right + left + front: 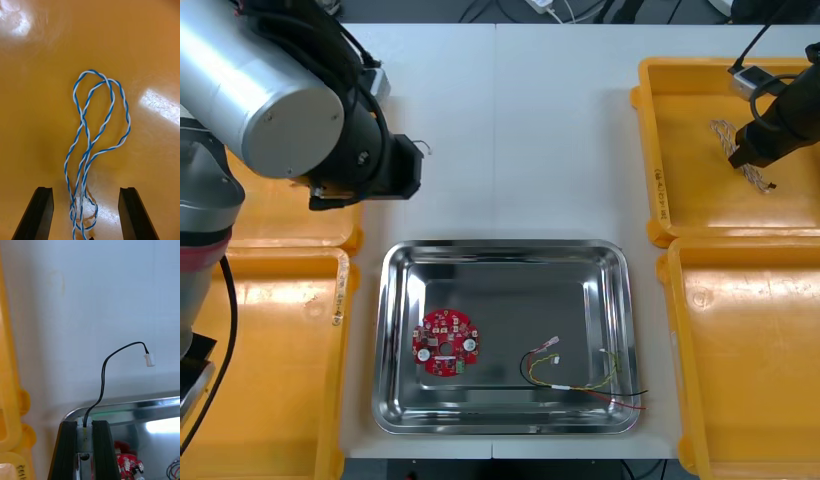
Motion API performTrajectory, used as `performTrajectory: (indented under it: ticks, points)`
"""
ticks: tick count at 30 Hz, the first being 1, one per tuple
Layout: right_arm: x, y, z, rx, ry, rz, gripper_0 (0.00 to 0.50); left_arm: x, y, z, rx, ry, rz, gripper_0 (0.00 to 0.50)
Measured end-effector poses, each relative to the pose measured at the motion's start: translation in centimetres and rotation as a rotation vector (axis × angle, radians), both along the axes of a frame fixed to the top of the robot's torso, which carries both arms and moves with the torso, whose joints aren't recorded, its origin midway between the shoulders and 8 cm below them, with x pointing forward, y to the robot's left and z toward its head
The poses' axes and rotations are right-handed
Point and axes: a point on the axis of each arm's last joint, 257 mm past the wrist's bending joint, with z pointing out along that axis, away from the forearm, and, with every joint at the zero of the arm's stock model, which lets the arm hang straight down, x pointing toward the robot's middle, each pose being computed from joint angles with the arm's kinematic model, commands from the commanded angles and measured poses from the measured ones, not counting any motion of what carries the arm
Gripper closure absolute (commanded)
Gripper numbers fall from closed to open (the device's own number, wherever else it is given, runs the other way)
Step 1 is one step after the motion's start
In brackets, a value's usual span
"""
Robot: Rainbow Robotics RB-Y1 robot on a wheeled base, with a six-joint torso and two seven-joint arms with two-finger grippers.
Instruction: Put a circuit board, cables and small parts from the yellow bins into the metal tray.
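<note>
Your left tool (85,424) grips a black cable (103,375) near the metal tray's (505,250) far left corner; from the front this cable is hard to see. A red circuit board (445,343) lies in the tray. Your right tool (85,191) stands open over a twisted blue and white cable (101,123) in a yellow bin (680,190).

Cannot follow the blue and white cable (82,122) to its lower end, cut off within the right claw (86,191). Cannot trace the black cable (102,378) inside the left claw (85,425).
</note>
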Motion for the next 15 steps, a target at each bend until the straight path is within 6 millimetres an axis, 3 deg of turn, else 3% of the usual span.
performTrajectory:
  ticks: [5,15]
  points:
    - [-0.5,0.0,-1.0,0.009,0.024,-0.008,0.000,-2.0,-1.9,-1.7,0.016,0.014,-0.066,0.500]
    - [-0.6,0.2,-1.8,0.017,0.035,-0.011,0.000,-4.6,-3.2,-6.3,0.052,0.098,-0.095,0.500]
